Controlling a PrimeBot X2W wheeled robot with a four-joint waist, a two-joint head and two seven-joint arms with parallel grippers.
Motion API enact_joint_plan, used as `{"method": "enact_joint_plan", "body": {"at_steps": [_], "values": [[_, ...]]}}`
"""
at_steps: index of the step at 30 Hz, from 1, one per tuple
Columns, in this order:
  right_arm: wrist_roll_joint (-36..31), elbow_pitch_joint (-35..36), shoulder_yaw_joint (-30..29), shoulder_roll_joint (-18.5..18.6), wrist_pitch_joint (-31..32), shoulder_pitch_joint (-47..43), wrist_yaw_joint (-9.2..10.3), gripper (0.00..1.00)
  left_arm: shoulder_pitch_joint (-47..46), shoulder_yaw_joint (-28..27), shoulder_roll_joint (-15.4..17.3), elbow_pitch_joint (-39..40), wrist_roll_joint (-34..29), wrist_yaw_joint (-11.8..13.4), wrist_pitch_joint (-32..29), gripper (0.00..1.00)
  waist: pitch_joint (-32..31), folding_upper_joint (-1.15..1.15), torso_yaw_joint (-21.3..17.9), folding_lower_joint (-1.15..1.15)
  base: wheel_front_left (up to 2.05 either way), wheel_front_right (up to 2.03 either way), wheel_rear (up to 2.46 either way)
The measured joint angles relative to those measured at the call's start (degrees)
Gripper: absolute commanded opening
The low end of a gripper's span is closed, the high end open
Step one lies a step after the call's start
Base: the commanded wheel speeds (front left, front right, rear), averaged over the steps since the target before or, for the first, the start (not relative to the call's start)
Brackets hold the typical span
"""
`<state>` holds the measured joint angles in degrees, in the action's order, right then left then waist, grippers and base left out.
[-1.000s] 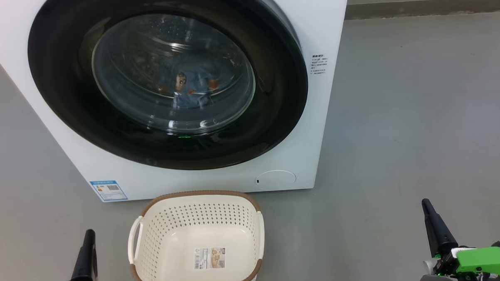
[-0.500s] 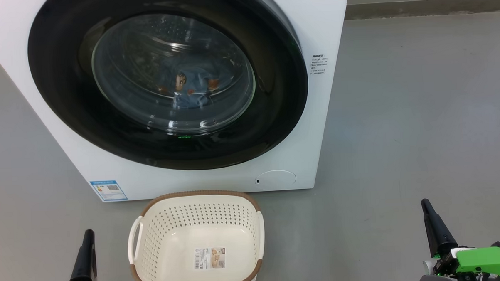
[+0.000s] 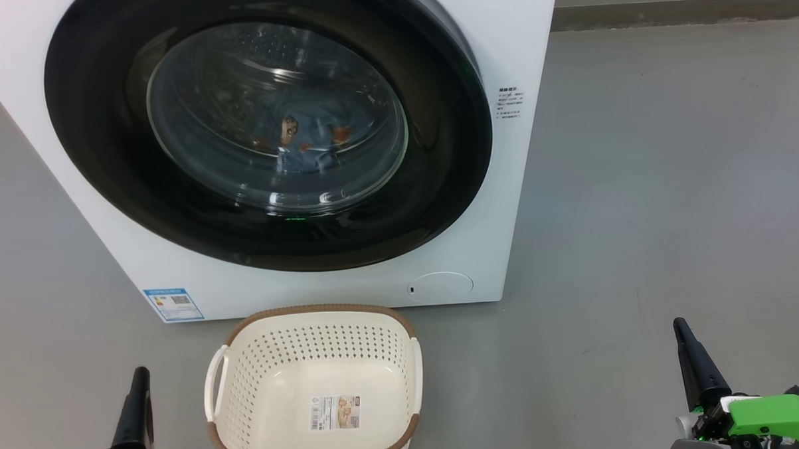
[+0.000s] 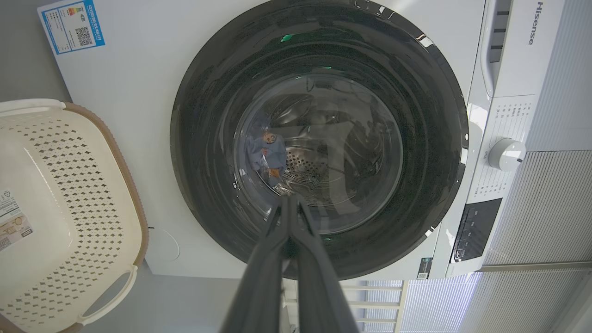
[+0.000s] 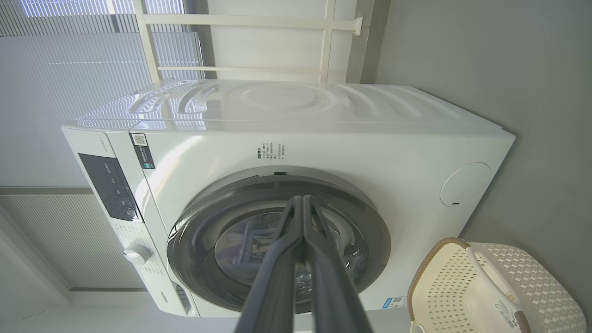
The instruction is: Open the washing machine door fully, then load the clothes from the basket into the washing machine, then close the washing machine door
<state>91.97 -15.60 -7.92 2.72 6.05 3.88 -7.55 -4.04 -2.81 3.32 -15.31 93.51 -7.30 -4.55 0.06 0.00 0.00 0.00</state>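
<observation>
The washing machine door [image 3: 91, 135] lies shut against the front of the white washing machine [image 3: 526, 47], its glossy black rim ringing the bulging glass window. Through that glass the clothes [image 3: 297, 143], light blue with orange-brown figures, sit low in the steel drum; the left wrist view shows them behind the window too [image 4: 266, 152]. Below the door, a blue label sticker [image 3: 174, 304] marks the lower left of the front panel and a round service flap [image 3: 441, 285] the lower right. Just in front of the machine, on the grey floor [image 3: 670, 175], stands the cream perforated basket [image 3: 310, 340] with its brown rim, its bare bottom showing a label sticker [image 3: 336, 413]. The left gripper [image 3: 141, 376] hangs to the basket's left and the right gripper [image 3: 681, 327] well apart on the other side. Each has its dark fingers pressed together on nothing, and both wrist views show the tips meeting.
</observation>
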Motion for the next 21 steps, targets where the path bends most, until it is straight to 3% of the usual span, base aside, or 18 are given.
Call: {"method": "enact_joint_plan", "body": {"at_steps": [21], "values": [[0.00,0.00,0.00,-0.01,0.00,0.00,0.00,0.00,0.00,-0.30,-0.13,0.00,-0.04,0.00,-0.43,0.00,0.00,0.00,0.00,0.00,0.00,0.00,0.00]]}}
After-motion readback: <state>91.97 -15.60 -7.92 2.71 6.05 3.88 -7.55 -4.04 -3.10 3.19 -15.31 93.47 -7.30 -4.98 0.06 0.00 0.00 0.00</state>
